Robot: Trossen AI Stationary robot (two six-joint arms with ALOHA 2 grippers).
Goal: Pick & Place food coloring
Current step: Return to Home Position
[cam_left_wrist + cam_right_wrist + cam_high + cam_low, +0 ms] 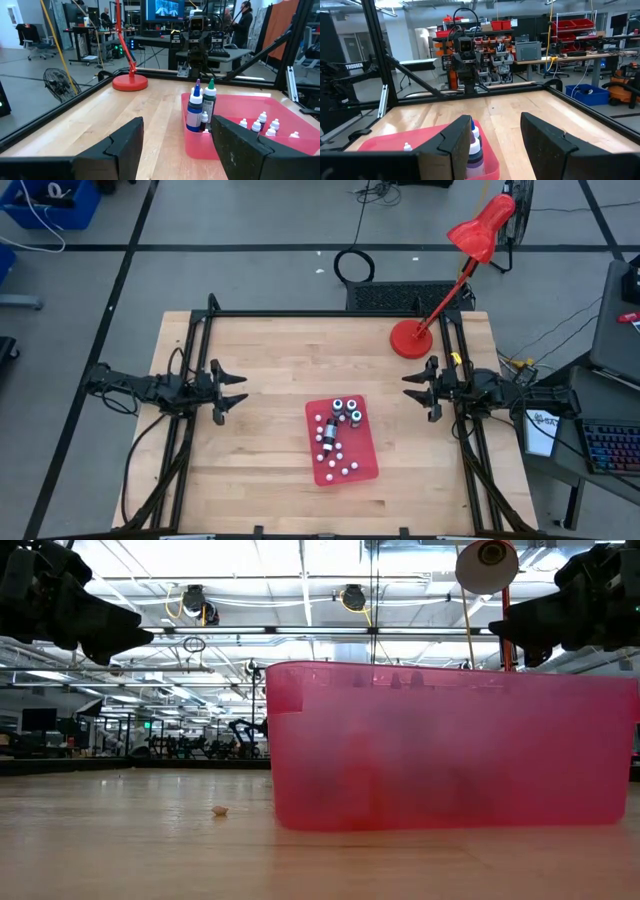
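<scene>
Food coloring (345,412) in red bin (366,456), lamp (410,339) nearby

- Centre of table (250,470): bin (365,465), bottles (344,412) stand in its far end.
- Flanking it, well apart: left gripper (238,390), right gripper (408,386).
- Behind right gripper: lamp base (410,339).

Only "TROSSEN" can be read, in white on a dark bar (357,66) (right wrist view).

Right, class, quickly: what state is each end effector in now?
Left end effector: open, holding nothing.
Right end effector: open, holding nothing.
</scene>
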